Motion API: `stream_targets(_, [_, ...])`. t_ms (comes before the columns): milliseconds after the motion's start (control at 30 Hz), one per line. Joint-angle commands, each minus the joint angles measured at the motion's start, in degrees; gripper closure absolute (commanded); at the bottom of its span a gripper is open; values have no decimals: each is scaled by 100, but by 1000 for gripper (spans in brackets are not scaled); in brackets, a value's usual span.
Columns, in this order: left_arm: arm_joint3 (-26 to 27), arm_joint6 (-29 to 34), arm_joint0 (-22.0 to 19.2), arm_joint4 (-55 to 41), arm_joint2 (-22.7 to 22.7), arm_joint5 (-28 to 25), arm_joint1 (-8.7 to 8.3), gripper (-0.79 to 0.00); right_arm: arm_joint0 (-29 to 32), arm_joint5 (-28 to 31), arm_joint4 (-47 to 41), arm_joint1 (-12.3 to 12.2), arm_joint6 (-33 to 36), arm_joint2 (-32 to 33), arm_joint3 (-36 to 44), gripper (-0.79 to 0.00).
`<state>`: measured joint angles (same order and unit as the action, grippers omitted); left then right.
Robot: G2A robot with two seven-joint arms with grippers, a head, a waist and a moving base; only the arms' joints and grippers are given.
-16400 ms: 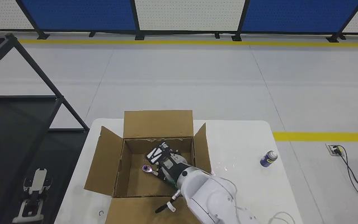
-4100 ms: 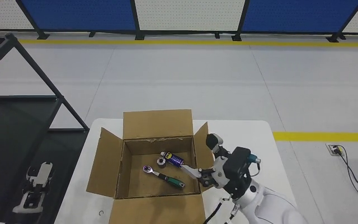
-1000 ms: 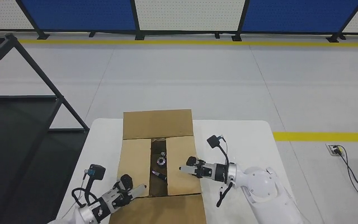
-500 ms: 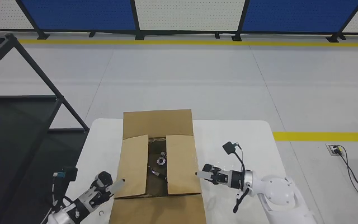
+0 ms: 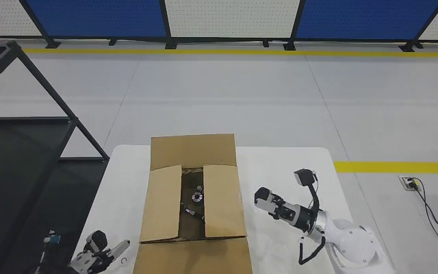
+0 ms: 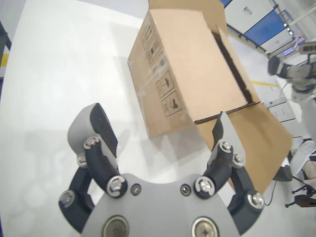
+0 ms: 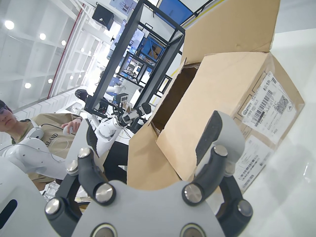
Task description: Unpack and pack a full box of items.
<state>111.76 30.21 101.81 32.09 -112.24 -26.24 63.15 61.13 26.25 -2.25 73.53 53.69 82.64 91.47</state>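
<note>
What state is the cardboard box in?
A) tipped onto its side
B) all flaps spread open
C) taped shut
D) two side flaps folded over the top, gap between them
D: on the box, two side flaps lie across the top with a dark gap between.

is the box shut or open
Partly shut. On the box, both side flaps are folded over the top with a gap between them; the near flap and far flap lie open.
</note>
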Motion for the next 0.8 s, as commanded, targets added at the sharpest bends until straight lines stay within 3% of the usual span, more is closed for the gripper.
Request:
stream_targets(0, [-88, -51, -6, 600, 95, -121, -13, -785, 3, 2, -18, -18, -1, 7, 6, -785])
stream_targets(233, [-337, -230, -197, 1375, 487, -224, -32, -785, 81, 4, -40, -75, -69, 12, 127, -785])
stream_targets(433, [-745, -470, -708, 1686, 1057, 7, -13, -785, 166, -6, -41, -125, -46, -11, 263, -785])
stream_targets(767, [-1044, -758, -1136, 1633, 1228, 608, 9, -785, 148, -172, 139, -198, 105, -203, 428, -785])
